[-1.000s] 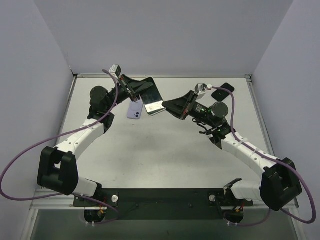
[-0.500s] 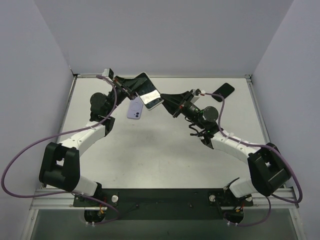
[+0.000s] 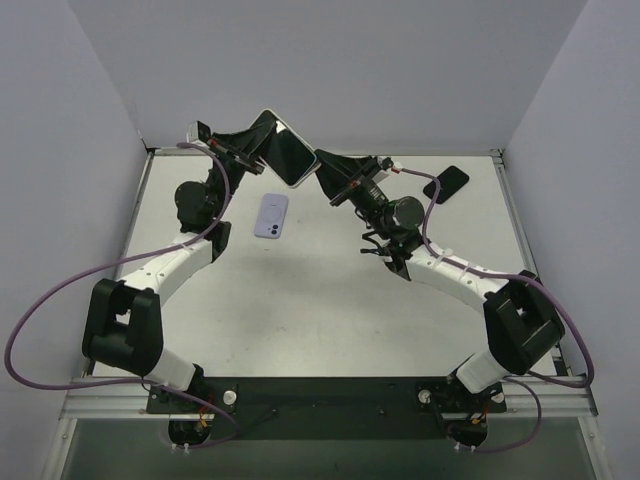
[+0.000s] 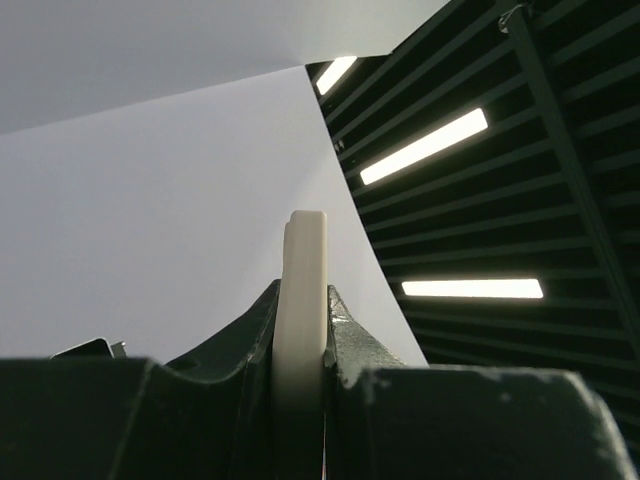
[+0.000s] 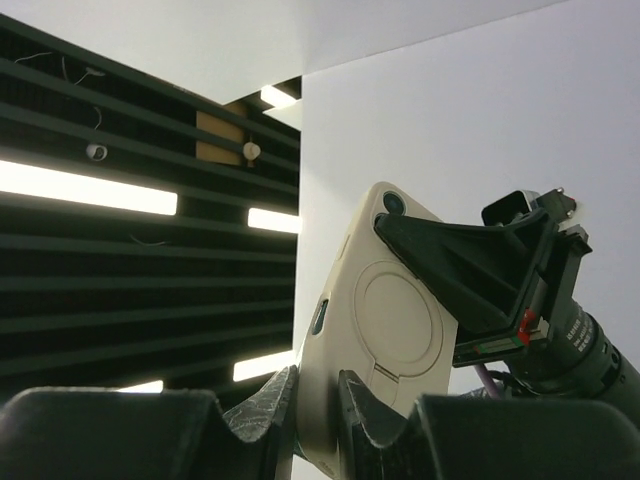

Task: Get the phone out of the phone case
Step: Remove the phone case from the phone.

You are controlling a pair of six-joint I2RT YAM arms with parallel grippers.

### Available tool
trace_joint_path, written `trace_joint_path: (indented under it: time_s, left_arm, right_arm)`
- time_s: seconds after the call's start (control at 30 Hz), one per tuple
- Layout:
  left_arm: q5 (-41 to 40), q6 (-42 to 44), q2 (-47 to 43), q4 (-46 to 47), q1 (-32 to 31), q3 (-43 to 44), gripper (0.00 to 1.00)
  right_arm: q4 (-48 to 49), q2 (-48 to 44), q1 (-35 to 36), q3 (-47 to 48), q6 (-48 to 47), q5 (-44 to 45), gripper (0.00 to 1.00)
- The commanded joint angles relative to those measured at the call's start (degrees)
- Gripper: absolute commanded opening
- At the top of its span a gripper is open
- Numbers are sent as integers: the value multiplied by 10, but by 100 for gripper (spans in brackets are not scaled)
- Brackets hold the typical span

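phone case edge-on, face hidden; lower end buried between fingers

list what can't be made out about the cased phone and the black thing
- Left wrist: the cased phone shows edge-on only; the left end effector hides its lower part.
- Right wrist: only its back shows; the right end effector covers its bottom edge.
- Top external: the black item is too small to tell phone from case.

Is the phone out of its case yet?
Not yet. Done: the cream phone case is lifted up off the table. In hand: the left gripper and the right gripper each pinch an edge of it. Left: the phone sits inside the pale rim, so it has to be popped out.
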Motion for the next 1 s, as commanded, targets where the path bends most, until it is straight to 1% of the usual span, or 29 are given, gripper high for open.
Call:
trace_joint_path:
  time_s: [0.0, 0.07, 0.17, 0.23, 0.27, 0.3, 0.33, 0.37, 0.4, 0.43, 0.47, 0.5, 0.57, 0.67, 0.73, 0.77, 0.83, 0.97]
  left_arm:
    - [-29, -57, -26, 123, -30, 57, 0]
    - [-33, -60, -27, 120, -31, 58, 0]
    - [-36, -64, -33, 115, -32, 56, 0]
    - [-29, -61, -40, 104, -32, 53, 0]
    - [-25, -58, -42, 87, -32, 50, 0]
    - [-14, -55, -50, 73, -32, 50, 0]
    - [-8, -48, -55, 63, -32, 47, 0]
    - [-4, -46, -57, 45, -32, 43, 0]
    - [2, -44, -63, 39, -32, 38, 0]
    - [2, -39, -67, 36, -32, 34, 0]
    - [4, -39, -68, 35, -32, 32, 0]
    - [7, -38, -68, 34, -32, 31, 0]
    - [17, -35, -67, 26, -33, 34, 0]
    - [36, -26, -66, 8, -37, 36, 0]
    - [54, -14, -71, -6, -41, 30, 0]
    - [60, -10, -76, -25, -42, 25, 0]
    - [71, 1, -85, -32, -45, 5, 0]
    - [87, 5, -90, -27, -50, -23, 0]
  right_arm:
    - [177, 34, 17, 35, 54, 24, 0]
    - [177, 43, 21, 35, 50, 21, 0]
    - [169, 41, 21, 28, 18, -3, 0]
    - [124, 31, 14, 18, -33, -37, 0]
    - [92, 8, 11, 13, -57, -67, 0]
    - [8, -6, 5, 3, -90, -86, 0]
    - [-46, -21, 0, 3, -154, -103, 0]
    - [-163, -51, -1, 4, -198, -116, 0]
    - [-226, -67, -1, 11, -234, -128, 0]
    - [-283, -88, -1, 16, -307, -128, 0]
    - [-385, -96, -1, 26, -332, -128, 0]
    - [-411, -100, -1, 30, -352, -124, 0]
    - [-452, -107, -4, 35, -382, -125, 0]
    - [-484, -102, -13, 51, -410, -142, 0]
    - [-488, -89, -17, 64, -415, -176, 5]
    - [-486, -84, -21, 74, -415, -185, 10]
    - [-484, -75, -24, 81, -419, -206, 16]
    - [-464, -52, -28, 101, -415, -242, 19]
